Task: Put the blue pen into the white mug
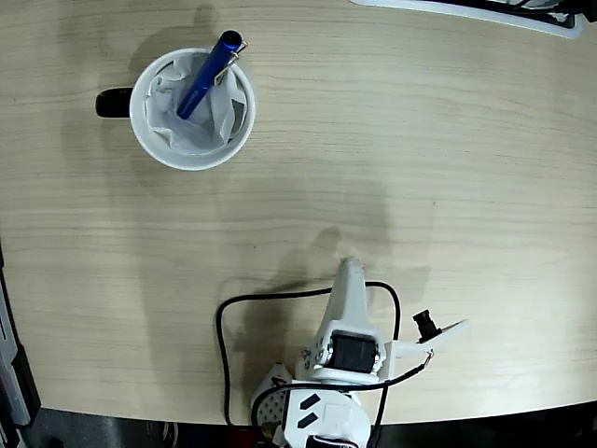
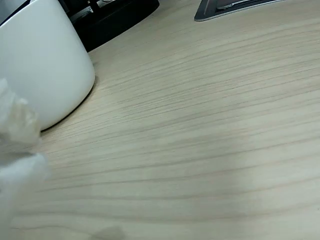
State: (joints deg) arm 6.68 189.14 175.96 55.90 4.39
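The white mug [image 1: 192, 109] stands at the upper left of the fixed view, its black handle [image 1: 114, 102] pointing left and crumpled white tissue inside. The blue pen [image 1: 208, 75] leans in the mug, clip end up against the rim at the top right. My gripper [image 1: 349, 273] sits low in the middle, far from the mug, its fingers together in one narrow tip with nothing held. The wrist view shows the mug's white wall [image 2: 42, 65] at the upper left and a blurred white finger [image 2: 15, 165] at the left edge.
The arm's white base [image 1: 322, 411] and a black cable [image 1: 224, 336] occupy the front table edge. A flat white-edged object [image 1: 485, 11] lies at the top right. Dark equipment [image 2: 110, 17] stands behind the mug in the wrist view.
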